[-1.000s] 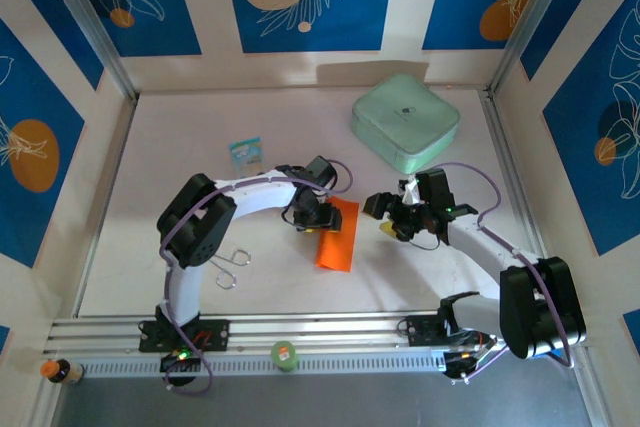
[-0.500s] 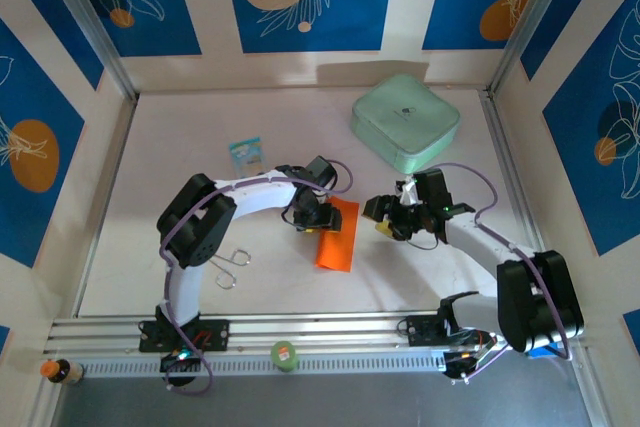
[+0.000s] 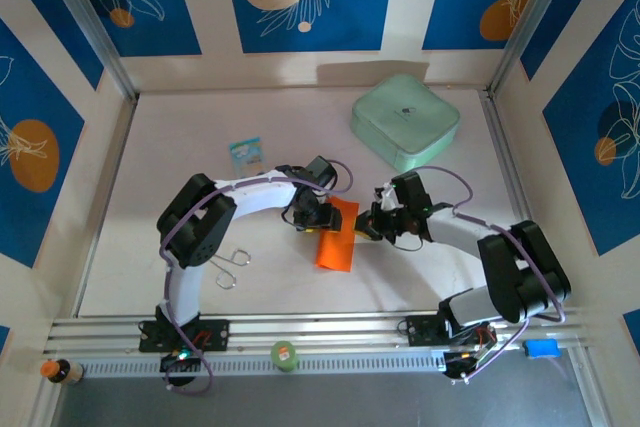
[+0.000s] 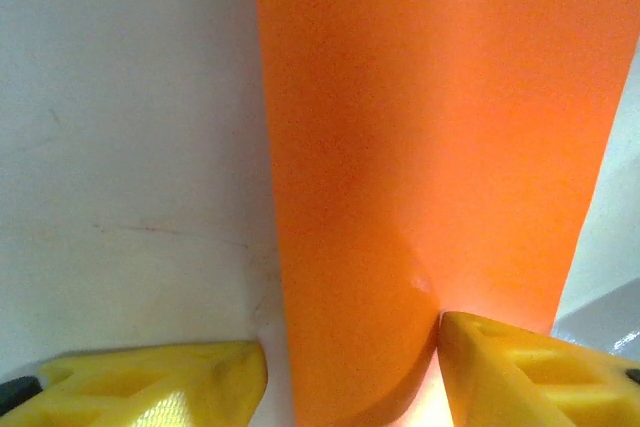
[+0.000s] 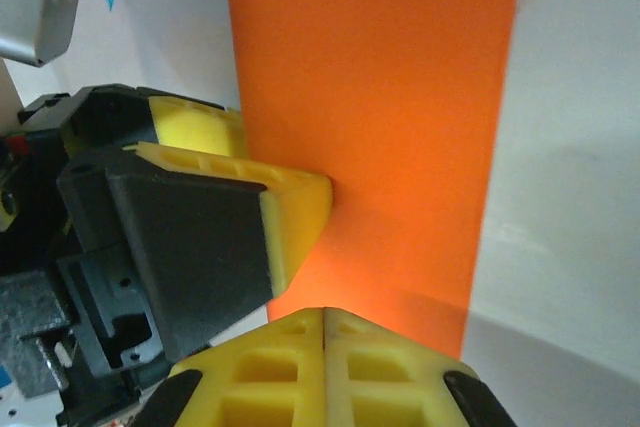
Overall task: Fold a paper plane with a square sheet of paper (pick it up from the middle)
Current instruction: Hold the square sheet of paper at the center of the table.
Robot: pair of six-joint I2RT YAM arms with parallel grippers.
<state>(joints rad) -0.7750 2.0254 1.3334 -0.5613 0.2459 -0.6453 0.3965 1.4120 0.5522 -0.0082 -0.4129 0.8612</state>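
The pale table (image 3: 180,167) in front of me is carrying four things. The square sheet of paper (image 3: 336,247), bright orange and folded to a narrow strip, is lying flat near the centre of the frame. A mint-green box (image 3: 405,122) is sitting at upper right, well apart from it. A small blue-and-white packet (image 3: 245,154) is lying above and left of centre. A thin wire clip (image 3: 232,265) is lying at lower left.

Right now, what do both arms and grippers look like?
Both alike: left arm and right arm have white links, bulky black joints, looping purple cables. The left gripper and right gripper carry yellow fingers with moulded pockets on black bodies.
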